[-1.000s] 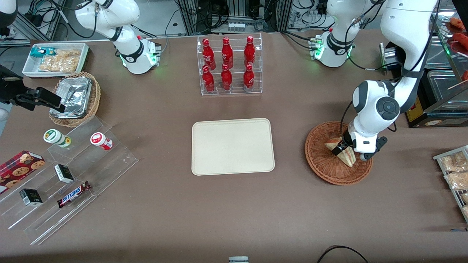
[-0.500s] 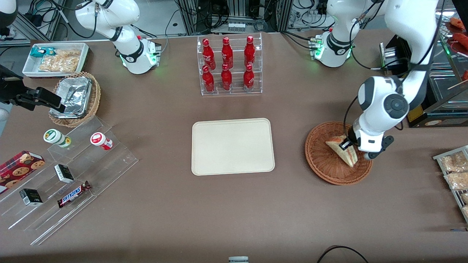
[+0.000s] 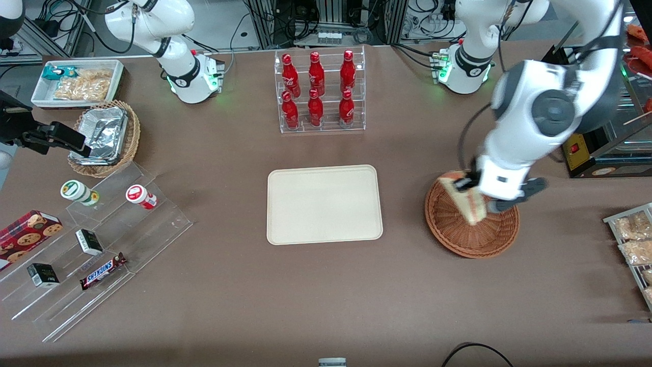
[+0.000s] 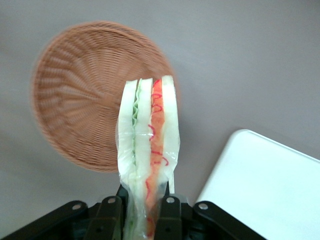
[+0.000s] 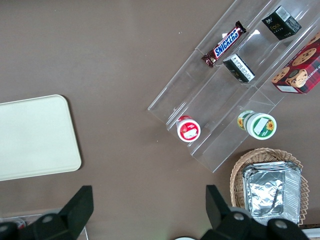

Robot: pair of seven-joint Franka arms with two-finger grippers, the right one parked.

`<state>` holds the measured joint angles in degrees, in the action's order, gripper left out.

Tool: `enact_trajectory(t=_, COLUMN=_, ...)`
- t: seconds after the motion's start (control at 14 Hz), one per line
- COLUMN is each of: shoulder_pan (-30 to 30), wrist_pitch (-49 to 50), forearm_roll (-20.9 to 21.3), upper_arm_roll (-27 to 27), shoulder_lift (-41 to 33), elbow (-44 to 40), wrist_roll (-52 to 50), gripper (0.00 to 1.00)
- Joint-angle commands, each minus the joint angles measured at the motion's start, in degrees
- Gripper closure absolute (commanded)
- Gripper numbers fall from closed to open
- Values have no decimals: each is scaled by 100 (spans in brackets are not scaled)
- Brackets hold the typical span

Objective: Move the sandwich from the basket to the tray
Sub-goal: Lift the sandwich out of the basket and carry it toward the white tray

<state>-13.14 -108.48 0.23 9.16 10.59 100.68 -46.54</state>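
My working arm is glossy white with dark grey round joint caps and a black cable looping alongside. Its base glows green. The gripper [image 3: 474, 194] is black-fingered under a white block, with silver screw heads on its black body.

My left arm bends down from the elbow, wrist tilted, and my hand [image 3: 471, 191] hangs raised above the basket [image 3: 471, 230], fingers [image 4: 168, 215] clamped on the sandwich [image 3: 464, 198].
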Motion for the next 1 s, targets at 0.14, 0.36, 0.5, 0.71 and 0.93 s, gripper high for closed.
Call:
enact_trajectory(t=0.14, shoulder_pan=-1435, wrist_pitch=-49, forearm_roll=48, upper_arm_roll=-46, shoulder_lift=1584, elbow=-1374, wrist_roll=-444, gripper=92)
enact_trajectory(t=0.36, shoulder_pan=-1989, wrist_pitch=-778, forearm_roll=56, upper_arm_roll=-46, shoulder_lift=2156, elbow=-1578, wrist_roll=-409, gripper=91)
enact_trajectory(t=0.5, shoulder_pan=-2315, wrist_pitch=-1244, forearm_roll=92, upper_arm_roll=-46, shoulder_lift=2472, elbow=-1560, wrist_roll=-391, gripper=91)
enact_trajectory(t=0.71, shoulder_pan=-2561, wrist_pitch=-1597, forearm_roll=100, upper_arm_roll=-46, shoulder_lift=2729, elbow=-1569, wrist_roll=-347, gripper=91)
enact_trajectory(t=0.93, shoulder_pan=-2668, wrist_pitch=-1606, forearm_roll=512, upper_arm_roll=-38, shoulder_lift=2869, elbow=-1569, wrist_roll=-356, gripper=91)
